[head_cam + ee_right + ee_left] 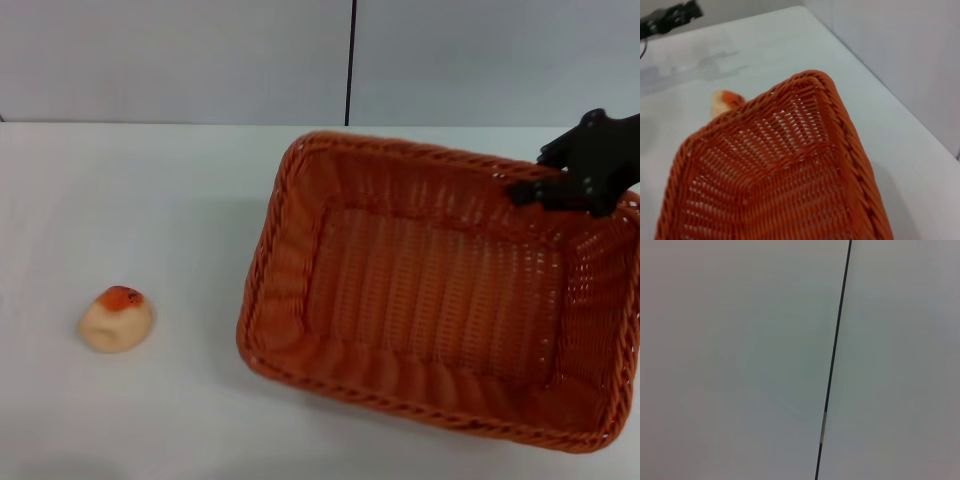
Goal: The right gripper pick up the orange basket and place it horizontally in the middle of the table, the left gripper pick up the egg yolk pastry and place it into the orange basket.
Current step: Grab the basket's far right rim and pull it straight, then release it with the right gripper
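The orange basket (430, 300) fills the right half of the head view, skewed to the table's edges, with its empty inside facing up. My right gripper (537, 192) is shut on the braided rim at the basket's far right corner. In the right wrist view the orange basket (780, 170) stretches away from the camera. The egg yolk pastry (117, 318), a pale bun with an orange-red top, sits on the white table (180, 200) at the left, well apart from the basket. It also peeks past the rim as the egg yolk pastry (726, 101). My left gripper (671, 17) shows only as a small black shape far off.
A grey wall with a thin black vertical seam (351, 60) stands behind the table. The left wrist view shows only that wall and the seam (836, 355). Bare tabletop lies between the pastry and the basket.
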{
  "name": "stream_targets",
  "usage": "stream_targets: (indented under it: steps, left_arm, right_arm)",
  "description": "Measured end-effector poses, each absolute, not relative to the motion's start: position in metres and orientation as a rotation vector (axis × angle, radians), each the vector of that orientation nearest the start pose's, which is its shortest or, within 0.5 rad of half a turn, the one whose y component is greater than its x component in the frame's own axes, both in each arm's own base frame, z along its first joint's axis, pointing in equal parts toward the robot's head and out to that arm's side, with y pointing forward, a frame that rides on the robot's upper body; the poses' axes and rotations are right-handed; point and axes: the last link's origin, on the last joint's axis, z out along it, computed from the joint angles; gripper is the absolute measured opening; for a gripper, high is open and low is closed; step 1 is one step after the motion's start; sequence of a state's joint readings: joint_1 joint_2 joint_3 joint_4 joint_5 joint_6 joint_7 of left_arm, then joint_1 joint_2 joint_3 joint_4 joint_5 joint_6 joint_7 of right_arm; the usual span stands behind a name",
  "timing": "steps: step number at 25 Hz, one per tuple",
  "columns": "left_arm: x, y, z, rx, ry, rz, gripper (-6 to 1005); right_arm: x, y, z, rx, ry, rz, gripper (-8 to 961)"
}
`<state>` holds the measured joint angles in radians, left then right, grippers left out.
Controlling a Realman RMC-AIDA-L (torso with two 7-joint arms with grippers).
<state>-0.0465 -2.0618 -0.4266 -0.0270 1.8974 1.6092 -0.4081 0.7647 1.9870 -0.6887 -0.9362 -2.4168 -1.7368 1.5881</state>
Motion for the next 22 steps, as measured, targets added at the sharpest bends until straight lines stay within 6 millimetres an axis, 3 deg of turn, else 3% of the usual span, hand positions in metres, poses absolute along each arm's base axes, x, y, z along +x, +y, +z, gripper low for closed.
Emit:
stream_targets:
  steps: [11, 22]
  left_arm:
    - [-0.401, 0.148, 0.034, -1.353, -0.629, -0.787, 763]
    - [-0.401, 0.138, 0.034, -1.353, -0.628, -0.785, 759]
  right_arm:
    - [0.207, 0.382, 0.045, -2.911, -0.086, 0.108, 160]
    - [0.211, 0.385, 0.022, -2.907, -0.222, 0.083, 161]
